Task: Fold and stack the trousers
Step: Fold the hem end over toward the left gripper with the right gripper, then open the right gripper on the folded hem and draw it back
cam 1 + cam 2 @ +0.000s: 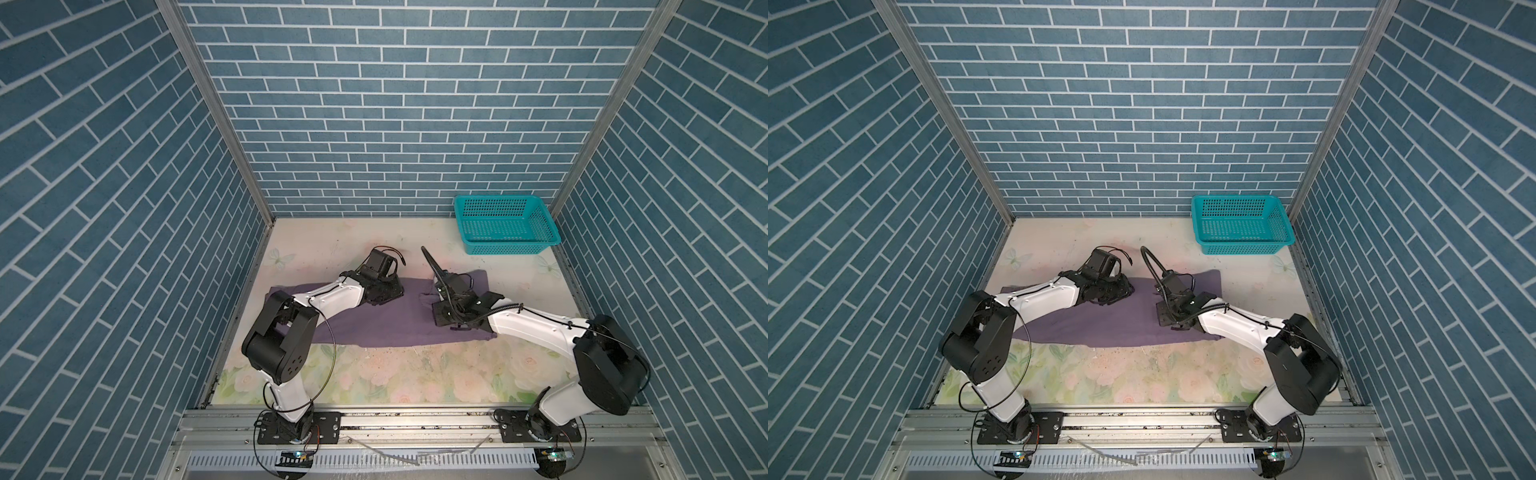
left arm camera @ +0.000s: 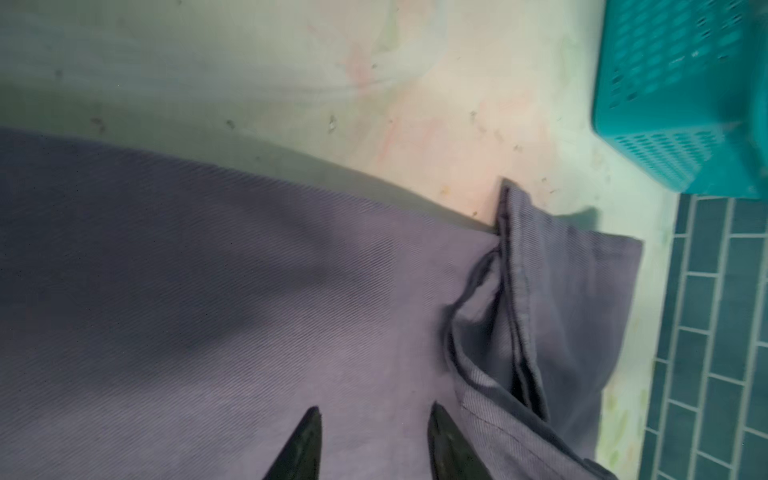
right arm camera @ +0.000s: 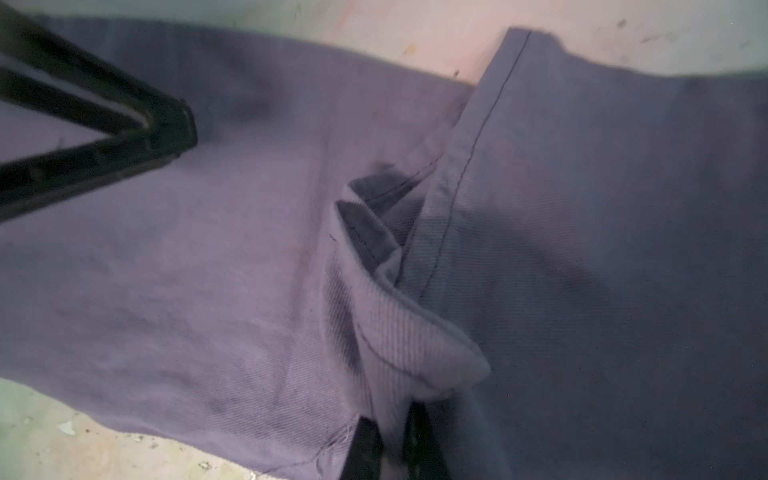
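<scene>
The trousers (image 1: 374,320) lay spread in a broad band from left to right across the middle of the table (image 1: 415,374), under both claws. The left claw (image 2: 375,409) hung just above the far half of the cloth near its middle, its two fingers apart with only flat cloth showing between the tips. The right claw (image 3: 390,419) was just beside it to the right, its fingers (image 3: 365,444) drawn together on a raised ridge of the trousers where one layer overlapped another.

A teal basket (image 1: 507,245) stood in the far right corner of the table, well apart from the cloth. Blue brick-patterned walls (image 1: 374,104) closed in the table on three sides. In both top views the left arm (image 1: 328,297) crossed the left end of the trousers and the right arm (image 1: 532,328) covered part of the right end, hiding the cloth beneath them.

The trousers were a dusty purple with a fine diagonal weave. A dark stitched seam ran along the edge of the upper layer, and the pinched fold stood up from cloth that otherwise lay flat. The near edge lay on the table's flowered pattern.
</scene>
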Robot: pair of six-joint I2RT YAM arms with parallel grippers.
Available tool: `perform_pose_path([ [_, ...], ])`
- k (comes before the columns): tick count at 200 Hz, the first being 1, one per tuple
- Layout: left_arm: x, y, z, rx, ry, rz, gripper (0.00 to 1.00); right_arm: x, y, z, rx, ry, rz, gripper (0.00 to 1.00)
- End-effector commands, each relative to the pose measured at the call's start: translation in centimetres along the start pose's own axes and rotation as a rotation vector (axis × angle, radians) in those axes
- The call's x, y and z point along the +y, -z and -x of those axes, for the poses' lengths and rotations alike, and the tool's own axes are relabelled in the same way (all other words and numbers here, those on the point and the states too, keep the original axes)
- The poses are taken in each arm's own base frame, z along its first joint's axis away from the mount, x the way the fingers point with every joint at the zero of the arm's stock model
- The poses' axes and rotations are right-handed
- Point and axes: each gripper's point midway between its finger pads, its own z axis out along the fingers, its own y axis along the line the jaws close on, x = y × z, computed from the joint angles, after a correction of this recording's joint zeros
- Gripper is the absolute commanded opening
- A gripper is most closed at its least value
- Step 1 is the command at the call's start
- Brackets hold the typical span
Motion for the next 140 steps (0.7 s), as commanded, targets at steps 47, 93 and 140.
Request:
perform_pose_path([
  [47,2.0,0.2,-1.3,0.005,0.010,0.096,0.77,2.3,-1.2,-3.0,0.039,0.203,-0.064,0.43],
  [93,-0.7,-0.4,-2.7,0.022,-0.068,0.066,0.87,-0.8,6.4,0.7,-0.197,0.133,-0.109,0.68],
  [140,-2.8,-1.4,-4.6,0.041,-0.114,0.036,0.65,-7.5,10.5,1.0,-0.365,-0.201,-0.025,0.50],
])
